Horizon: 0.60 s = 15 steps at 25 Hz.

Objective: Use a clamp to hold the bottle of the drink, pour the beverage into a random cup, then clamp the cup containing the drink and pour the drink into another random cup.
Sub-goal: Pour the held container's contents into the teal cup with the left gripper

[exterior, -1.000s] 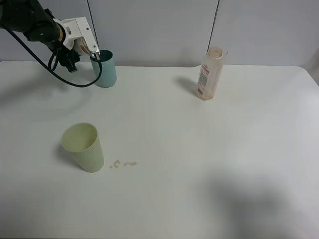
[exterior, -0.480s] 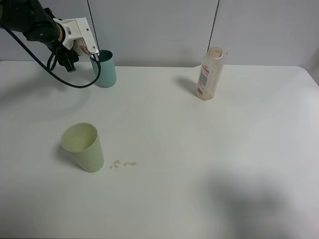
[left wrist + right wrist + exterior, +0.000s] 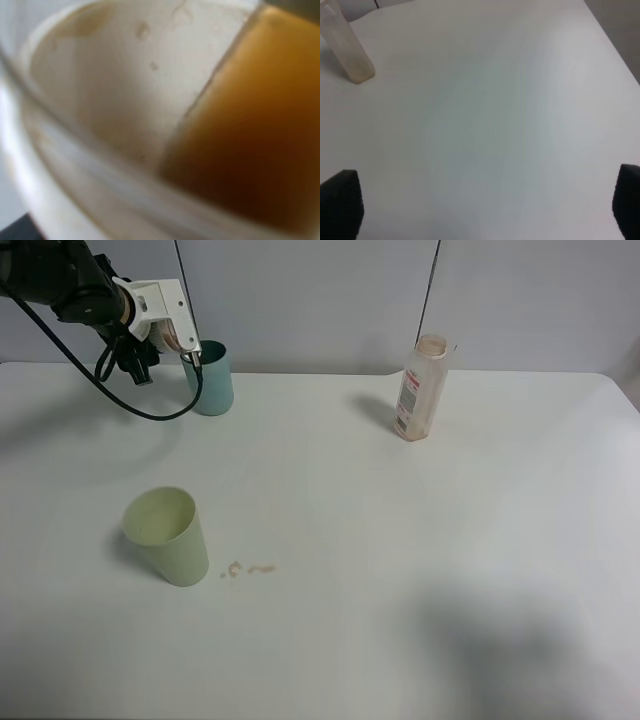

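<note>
While the left gripper (image 3: pixel 183 343) at the frame's upper left clenches the tipped cup containing the drink (image 3: pixel 100 100), its lip sits just over the teal cup (image 3: pixel 211 379) — beverage (image 3: pixel 250 130) pooled toward the mouth.

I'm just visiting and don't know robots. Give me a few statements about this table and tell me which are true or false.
1. The bottle stands upright on the table. True.
2. The pale green cup lies tipped over. False: it stands upright.
3. The left tool holds a cup with brown beverage in it over the teal cup. True.
4. The right tool grips the bottle. False: it is open, away from it.
5. Small spilled drops lie beside the pale green cup. True.
</note>
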Each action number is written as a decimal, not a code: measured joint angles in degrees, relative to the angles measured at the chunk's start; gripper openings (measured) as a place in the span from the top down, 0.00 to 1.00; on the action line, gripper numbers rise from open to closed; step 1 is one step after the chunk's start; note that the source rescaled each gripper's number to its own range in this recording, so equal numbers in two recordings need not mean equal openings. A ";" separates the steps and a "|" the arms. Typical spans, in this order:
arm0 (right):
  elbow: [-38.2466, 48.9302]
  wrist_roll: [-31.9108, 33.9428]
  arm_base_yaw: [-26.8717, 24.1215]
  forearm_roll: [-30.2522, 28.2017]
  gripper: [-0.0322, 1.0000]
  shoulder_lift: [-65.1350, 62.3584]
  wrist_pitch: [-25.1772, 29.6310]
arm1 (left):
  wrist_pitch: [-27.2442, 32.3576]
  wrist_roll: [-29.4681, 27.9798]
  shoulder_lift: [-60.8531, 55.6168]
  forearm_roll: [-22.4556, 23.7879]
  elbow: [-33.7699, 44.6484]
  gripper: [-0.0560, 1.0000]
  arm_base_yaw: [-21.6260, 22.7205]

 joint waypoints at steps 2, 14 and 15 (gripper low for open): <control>0.00 0.00 0.00 0.00 0.00 0.00 0.00 | 0.12 0.01 0.00 0.56 0.00 0.94 -0.11; 0.00 0.00 0.00 0.00 0.00 0.00 0.00 | 0.63 0.26 0.00 2.54 -0.11 0.94 -0.41; 0.00 0.00 0.00 0.00 0.00 0.00 0.00 | 0.67 0.37 0.00 2.65 -0.19 0.94 -0.41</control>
